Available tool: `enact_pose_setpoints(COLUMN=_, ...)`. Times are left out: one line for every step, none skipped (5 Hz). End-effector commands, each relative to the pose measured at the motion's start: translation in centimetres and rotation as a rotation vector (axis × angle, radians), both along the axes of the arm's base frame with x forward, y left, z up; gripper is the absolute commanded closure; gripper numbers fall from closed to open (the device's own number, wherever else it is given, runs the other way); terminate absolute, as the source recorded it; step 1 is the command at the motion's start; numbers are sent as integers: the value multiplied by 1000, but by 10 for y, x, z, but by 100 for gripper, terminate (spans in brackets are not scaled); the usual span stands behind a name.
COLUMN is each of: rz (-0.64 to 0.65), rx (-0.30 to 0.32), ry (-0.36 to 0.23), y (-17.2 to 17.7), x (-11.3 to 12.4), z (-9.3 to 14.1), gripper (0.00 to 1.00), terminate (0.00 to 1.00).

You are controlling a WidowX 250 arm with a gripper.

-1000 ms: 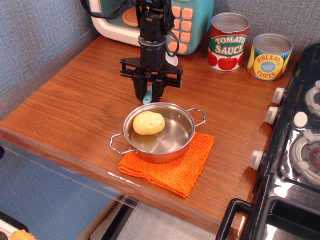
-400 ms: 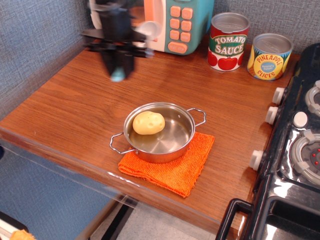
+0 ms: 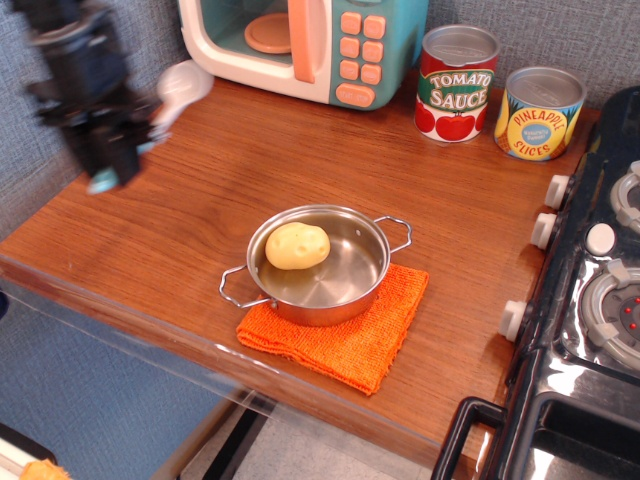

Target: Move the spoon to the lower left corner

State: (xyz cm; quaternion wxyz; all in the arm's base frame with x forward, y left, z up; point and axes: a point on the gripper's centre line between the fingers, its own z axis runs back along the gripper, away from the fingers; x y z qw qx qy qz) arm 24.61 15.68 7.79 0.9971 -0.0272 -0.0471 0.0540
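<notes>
- The end effector [image 3: 105, 165], black and blurred, hangs above the far-left part of the worktop [image 3: 190, 215]; its fingers are clenched on the spoon [image 3: 165, 100].
- The spoon is plastic: its round white bowl sticks up and to the right of the end effector, and its light blue handle tip shows just below the fingers. It is held clear of the wood.
- The worktop is brown wood-grain with a rounded front edge; its lower left corner [image 3: 30, 262] lies below and a little left of the end effector.
- Right of and nearer than the end effector stands a shiny round steel pot [image 3: 318, 262] with two wire loop handles; inside it lies a smooth yellow toy potato [image 3: 297, 246], against the left wall.
- The pot rests on a square orange knitted cloth [image 3: 345, 335] with a coarse ribbed texture.
- Farther right of the end effector, at the back, is a teal and cream toy microwave [image 3: 300, 45] with orange buttons and an orange plate inside.
- Beyond it stand two cylindrical tins side by side with grey tops: a red tomato sauce can [image 3: 456, 84] and a yellow pineapple slices can [image 3: 539, 113].
- At the far right edge sits a glossy black toy stove [image 3: 590, 330] with white knobs.
</notes>
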Motion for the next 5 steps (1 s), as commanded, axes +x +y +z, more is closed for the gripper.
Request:
enact_pose_setpoints(rz=52, rx=105, ry=-25, y=48, x=-24, z=-20, gripper=100, terminate=0)
enact_pose_setpoints(rz=13, rx=111, ry=-6, y=50, x=-21, z=-41, gripper=100, terminate=0)
enact_pose_setpoints(rz=-46, rx=98, ry=34, y=42, x=-7, z=-58, gripper=100, terminate=0)
enact_pose_setpoints(rz=-55, rx=92, ry=50, y=38, x=0, z=-65, gripper=100, terminate=0)
enact_pose_setpoints(rz=-51, rx=87, ry=65, y=37, x=-2, z=-64, gripper=0, terminate=0)
